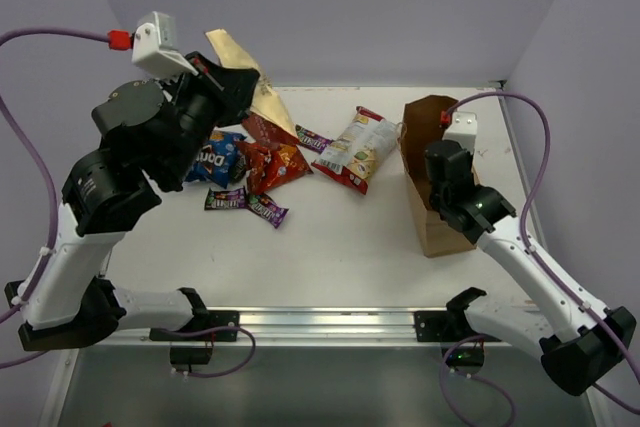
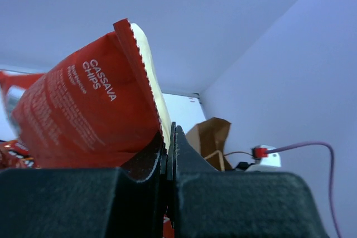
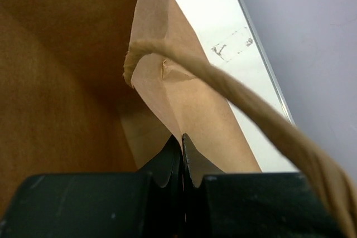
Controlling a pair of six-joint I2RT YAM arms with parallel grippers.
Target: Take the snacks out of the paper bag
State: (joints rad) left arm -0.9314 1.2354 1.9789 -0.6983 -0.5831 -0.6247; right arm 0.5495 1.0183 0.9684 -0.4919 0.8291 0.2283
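Note:
My left gripper (image 1: pixel 233 83) (image 2: pixel 169 130) is raised at the back left, shut on the edge of a large cream-and-orange chip bag (image 1: pixel 262 97) (image 2: pixel 89 110) that hangs above the pile of snacks. On the table lie a blue Doritos bag (image 1: pixel 215 159), a red-orange chip bag (image 1: pixel 277 163), a white-and-red chip bag (image 1: pixel 357 147) and small purple candy bars (image 1: pixel 227 198). The brown paper bag (image 1: pixel 428 117) (image 3: pixel 67 54) stands at the right. My right gripper (image 1: pixel 441 183) (image 3: pixel 182 137) is shut on its side wall beside a twisted handle (image 3: pixel 234 87).
The table's back edge and the lilac walls are close behind the raised packet. The right edge of the table runs just past the paper bag. A purple cable (image 1: pixel 530 147) loops over the right arm.

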